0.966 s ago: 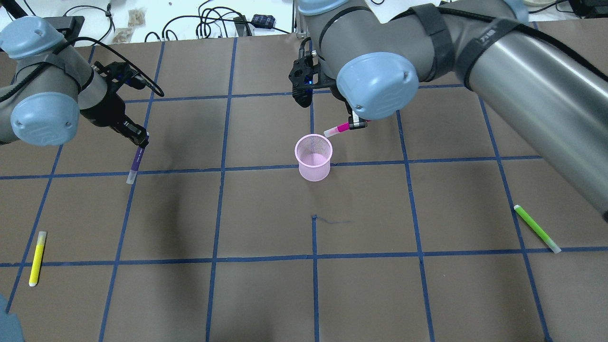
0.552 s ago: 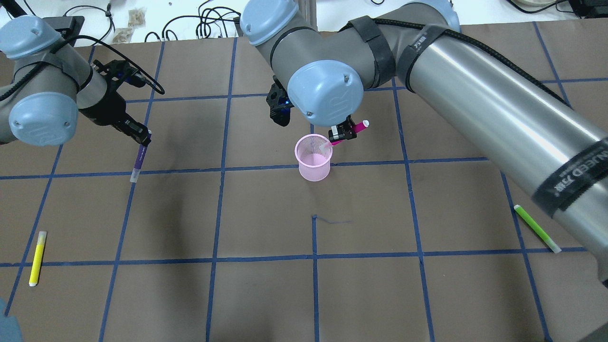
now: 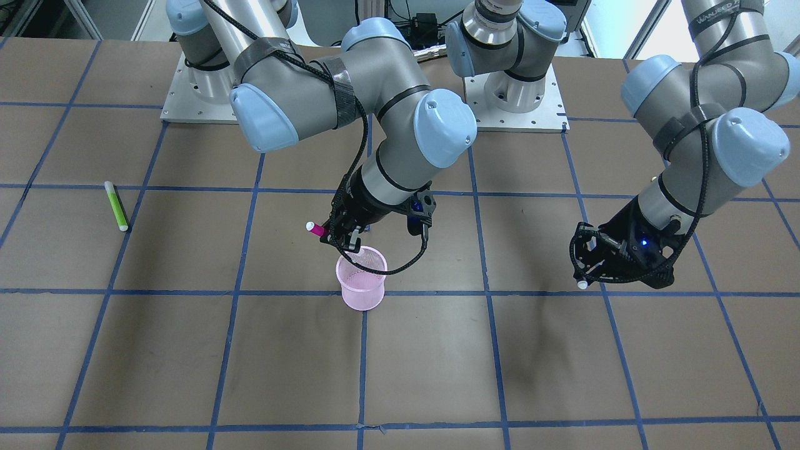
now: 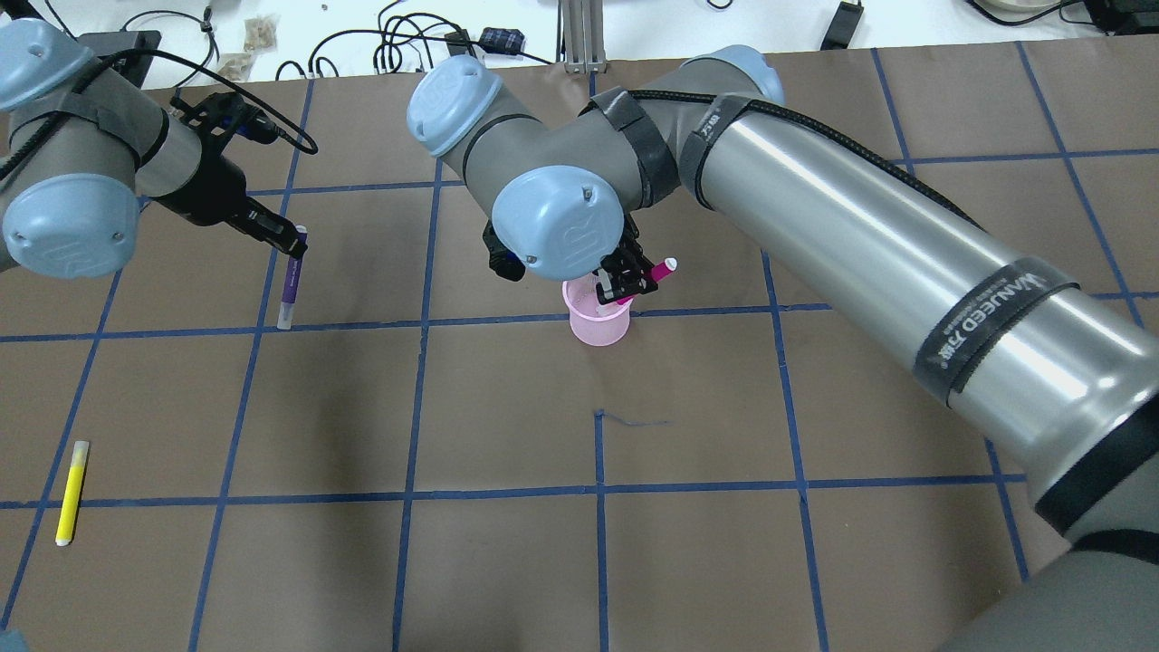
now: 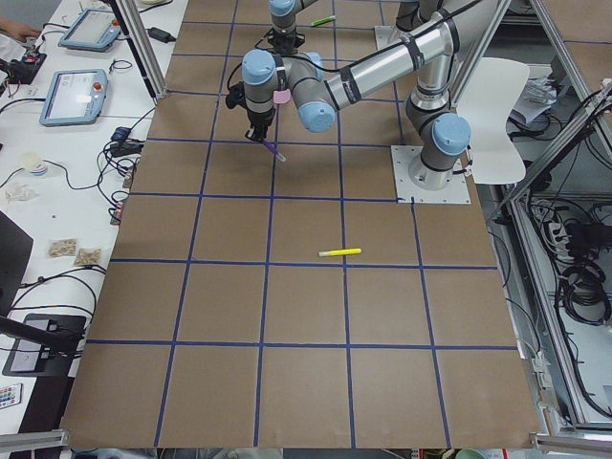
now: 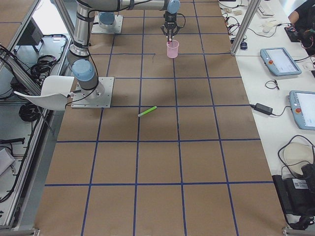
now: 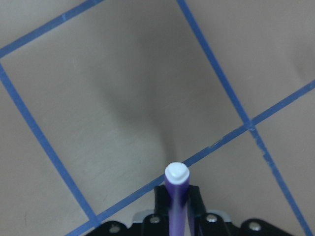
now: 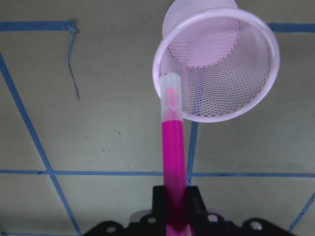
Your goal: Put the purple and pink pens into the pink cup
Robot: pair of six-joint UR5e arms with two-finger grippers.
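The pink mesh cup [image 4: 598,326] stands upright near the table's middle; it also shows in the front view [image 3: 361,284]. My right gripper [image 4: 625,282] is shut on the pink pen [image 4: 661,269] and holds it tilted just above the cup. In the right wrist view the pen's [image 8: 173,142] clear cap end sits at the cup's rim [image 8: 268,44], on its left side. My left gripper [image 4: 292,243] is shut on the purple pen [image 4: 290,288], which hangs cap down above the table, well left of the cup. The left wrist view shows the purple pen [image 7: 176,194] between the closed fingers.
A yellow pen [image 4: 71,493] lies at the near left of the table. A green pen [image 3: 116,206] lies on the robot's right side, hidden in the overhead view by the right arm. Cables lie beyond the table's far edge [image 4: 398,54].
The right arm has swung left and turned the pink pen steeper, bringing its cap end over the cup's rim. The left gripper has shifted right and slightly away with the purple pen.
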